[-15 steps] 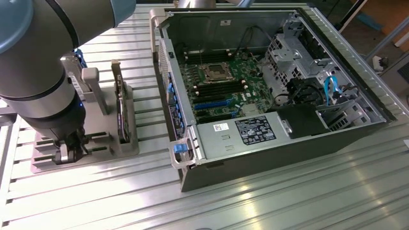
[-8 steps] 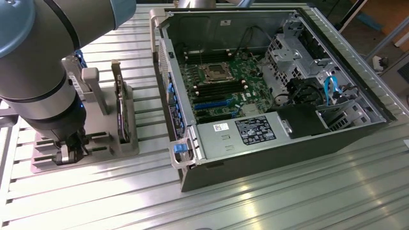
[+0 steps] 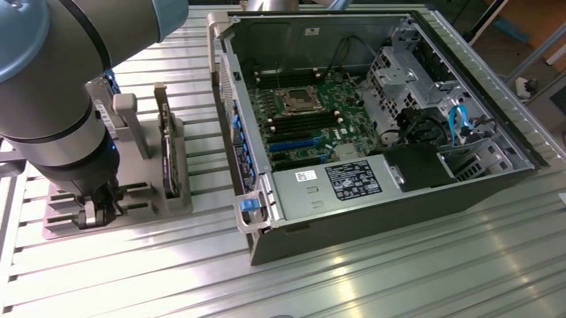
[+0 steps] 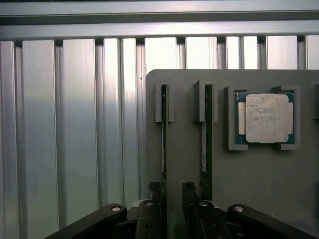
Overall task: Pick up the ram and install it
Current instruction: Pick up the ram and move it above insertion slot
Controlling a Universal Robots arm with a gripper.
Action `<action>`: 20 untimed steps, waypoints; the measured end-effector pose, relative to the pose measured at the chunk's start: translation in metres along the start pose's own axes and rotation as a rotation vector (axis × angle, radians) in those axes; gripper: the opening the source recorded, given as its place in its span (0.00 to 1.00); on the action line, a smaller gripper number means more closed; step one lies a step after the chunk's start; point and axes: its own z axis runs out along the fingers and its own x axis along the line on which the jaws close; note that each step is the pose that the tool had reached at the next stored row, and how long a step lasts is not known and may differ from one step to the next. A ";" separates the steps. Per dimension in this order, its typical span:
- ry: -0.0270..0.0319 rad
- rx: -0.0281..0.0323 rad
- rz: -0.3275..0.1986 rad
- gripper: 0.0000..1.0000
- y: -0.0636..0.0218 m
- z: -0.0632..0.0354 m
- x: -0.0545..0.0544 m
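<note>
We read the grey holder (image 4: 179, 124) as a staging rack. Its narrow slots keep each stick standing on its long edge, so the top edge is free and fingers can close on the two flat faces. The ram (image 4: 163, 144) stands in the slot nearest the holder's outer edge. A second stick (image 4: 205, 139) stands in the next slot, beside a processor (image 4: 264, 118) lying flat in its nest. In the exterior view the holder sits on the desk (image 3: 398, 285) at the lower left of the frame, well apart from the open computer case (image 3: 380, 225). The hand (image 4: 172, 193) hangs over the middle of the ram's slot, released and grasping nothing. We cannot tell whether the stick lies squarely between the fingers. Seen edge-on, the ram is a thin dark strip with a pale streak, and its chips are hidden from us.
</note>
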 end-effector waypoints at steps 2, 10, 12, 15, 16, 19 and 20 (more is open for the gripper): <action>0.0003 -0.0003 0.000 0.31 0.0000 0.0000 0.000; 0.0003 -0.0001 0.000 0.31 -0.0001 0.0007 0.002; 0.0004 -0.0002 0.000 0.31 -0.0001 0.0009 0.002; 0.0004 -0.0002 0.000 0.31 -0.0001 0.0013 0.002; 0.0004 -0.0002 0.000 0.31 -0.0001 0.0013 0.002; 0.0004 -0.0002 0.000 0.31 -0.0001 0.0013 0.002; 0.0004 -0.0002 0.000 0.31 -0.0001 0.0013 0.002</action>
